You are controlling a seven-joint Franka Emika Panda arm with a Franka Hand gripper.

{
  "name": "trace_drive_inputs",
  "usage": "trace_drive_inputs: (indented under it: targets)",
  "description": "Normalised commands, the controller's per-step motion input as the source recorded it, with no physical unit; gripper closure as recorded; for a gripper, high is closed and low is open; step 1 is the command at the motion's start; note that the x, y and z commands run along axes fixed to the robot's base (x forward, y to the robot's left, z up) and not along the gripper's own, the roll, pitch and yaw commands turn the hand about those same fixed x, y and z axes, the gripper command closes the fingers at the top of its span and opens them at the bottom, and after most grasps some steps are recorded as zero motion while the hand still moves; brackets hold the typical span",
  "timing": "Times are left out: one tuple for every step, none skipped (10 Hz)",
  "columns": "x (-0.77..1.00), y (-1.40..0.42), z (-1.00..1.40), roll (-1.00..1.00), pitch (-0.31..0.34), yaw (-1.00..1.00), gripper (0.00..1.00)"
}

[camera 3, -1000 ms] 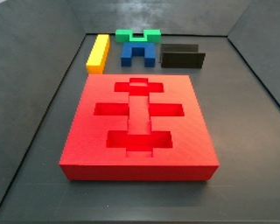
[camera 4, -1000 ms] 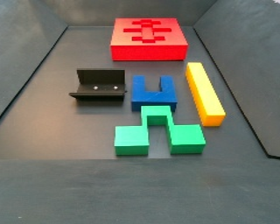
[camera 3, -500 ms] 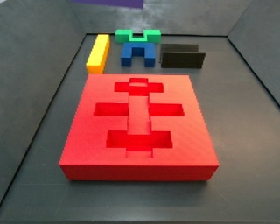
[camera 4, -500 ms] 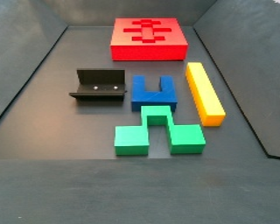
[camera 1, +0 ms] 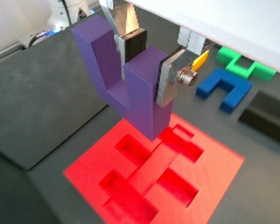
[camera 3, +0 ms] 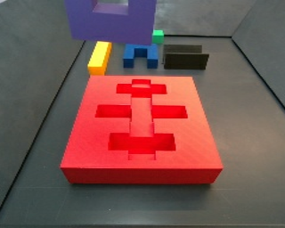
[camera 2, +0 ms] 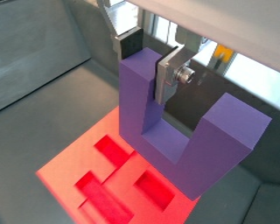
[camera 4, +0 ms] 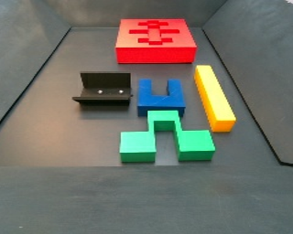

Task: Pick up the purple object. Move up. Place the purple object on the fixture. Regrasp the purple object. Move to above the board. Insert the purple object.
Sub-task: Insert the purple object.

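My gripper (camera 1: 146, 63) is shut on one prong of the purple object (camera 1: 125, 92), a U-shaped block hanging with its base down. Both wrist views show this grip (camera 2: 150, 66), with the purple object (camera 2: 219, 140) held in the air above the board (camera 2: 73, 162). The board (camera 1: 101, 153) is a red slab with cross and bar cut-outs. In a side view the purple object (camera 3: 109, 18) hangs at the top edge, beyond the board (camera 3: 142, 125); the gripper is out of frame there. The black fixture (camera 3: 187, 59) stands empty behind the board. It also shows in a side view (camera 4: 103, 90), with no gripper in view.
A yellow bar (camera 3: 100, 56), a blue arch block (camera 3: 139, 55) and a green notched block (camera 3: 158, 36) lie behind the board beside the fixture. They also show in a side view: yellow bar (camera 4: 212, 94), blue block (camera 4: 161, 95), green block (camera 4: 168, 135). Grey walls enclose the floor.
The purple object has come down into the side view from the top edge: absent a second ago, a sliver half a second ago, now mostly visible. Nothing else moved.
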Motion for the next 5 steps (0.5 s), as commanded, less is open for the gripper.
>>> trace_drive_inputs:
  targets:
    - [0.02, -0.31, 0.0, -0.5, 0.0, -0.07, 1.0]
    - [0.01, -0.2, -0.04, -0.5, 0.0, -0.04, 1.0]
    - [0.0, -0.02, 0.0, 0.0, 0.0, 0.0, 1.0]
    - [0.0, -0.25, -0.19, -0.29, -0.026, 0.05, 1.0]
    - [0.23, -0.35, -0.23, -0.27, 0.0, 0.23, 1.0]
